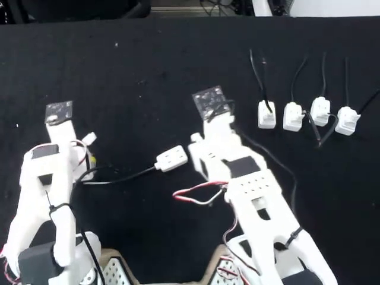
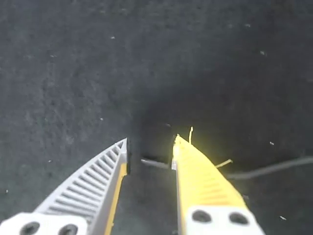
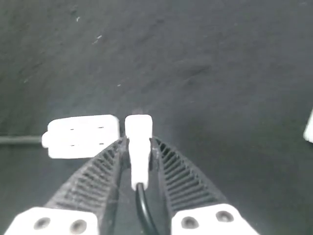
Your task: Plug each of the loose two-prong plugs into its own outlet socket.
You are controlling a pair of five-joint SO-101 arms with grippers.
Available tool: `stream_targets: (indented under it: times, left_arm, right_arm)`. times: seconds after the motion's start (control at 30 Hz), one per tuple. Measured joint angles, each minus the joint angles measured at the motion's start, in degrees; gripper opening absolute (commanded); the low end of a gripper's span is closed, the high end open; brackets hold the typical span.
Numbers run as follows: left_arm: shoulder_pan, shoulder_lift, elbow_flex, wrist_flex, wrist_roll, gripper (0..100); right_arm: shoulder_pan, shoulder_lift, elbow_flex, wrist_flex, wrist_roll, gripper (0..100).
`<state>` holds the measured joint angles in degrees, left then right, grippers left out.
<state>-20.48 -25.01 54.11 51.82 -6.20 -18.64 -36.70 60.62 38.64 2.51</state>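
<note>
A white outlet socket block (image 1: 171, 158) lies on the black table with its black cable (image 1: 119, 176) running toward the left arm. My right gripper (image 3: 139, 142) is shut on a white two-prong plug (image 3: 138, 128), held right beside the outlet block (image 3: 82, 136); the plug's black cord runs back between the fingers. In the high view this gripper (image 1: 196, 144) sits just right of the block. My left gripper (image 2: 149, 144) is open low over the table, the outlet's cable (image 2: 154, 163) crossing between its fingertips. Several more white outlet blocks lie in a row at the far right.
Black cords (image 1: 259, 74) trail from the row of outlet blocks toward the table's back edge. Red and white wires (image 1: 196, 193) loop beside the right arm. The back left of the black cloth (image 1: 136, 65) is bare.
</note>
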Motion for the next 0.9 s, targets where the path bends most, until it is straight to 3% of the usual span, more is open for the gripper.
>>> stream_targets:
  times: [0.27, 0.4, 0.7, 0.9]
  left_arm:
    - [-0.18, -0.09, 7.47, -11.78, 3.96, 16]
    - [-0.26, -0.26, 10.37, -16.26, 6.42, 16]
    - [-0.26, -0.44, 10.73, -16.88, 6.77, 16]
    - [-0.26, -0.44, 10.73, -16.88, 6.77, 16]
  right_arm:
    - [-4.31, 0.00, -11.69, 17.05, 0.18, 1.1]
    - [-5.19, 0.88, -15.21, 19.78, 0.18, 1.1]
    - [-7.65, 11.43, -8.26, 1.05, 0.18, 1.1]
    - [-8.35, 12.92, -8.09, -0.88, 0.09, 1.1]
